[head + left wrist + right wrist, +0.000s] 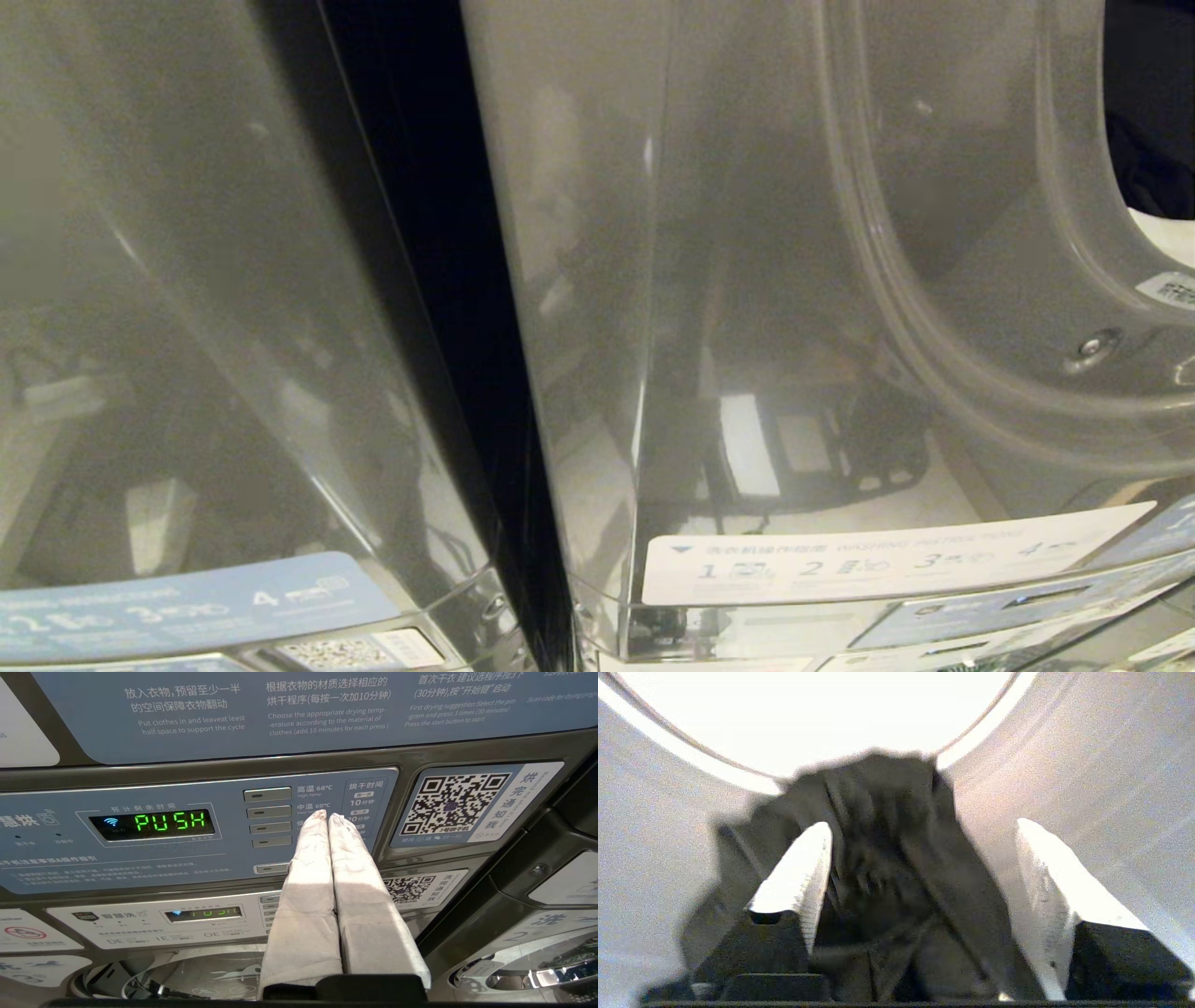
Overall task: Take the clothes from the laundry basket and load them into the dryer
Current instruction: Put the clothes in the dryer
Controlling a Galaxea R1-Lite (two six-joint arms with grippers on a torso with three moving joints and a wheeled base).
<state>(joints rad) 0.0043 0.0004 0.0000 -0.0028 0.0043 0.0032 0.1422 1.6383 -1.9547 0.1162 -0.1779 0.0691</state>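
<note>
Currently | right gripper jaws apart inside dryer drum, releasing dark garment at 12 o'clock | left gripper pressed together, parked facing control panel

A green "PUSH" display is glowing on the blue control panel beyond the gripper tips, off to one side of them. A column of grey program buttons is sitting between the display and the tips. A QR code sticker is showing on the other side. A white washer panel is lying nearer, under the gripper. A white instruction label is stretching across a glossy grey front.
</note>
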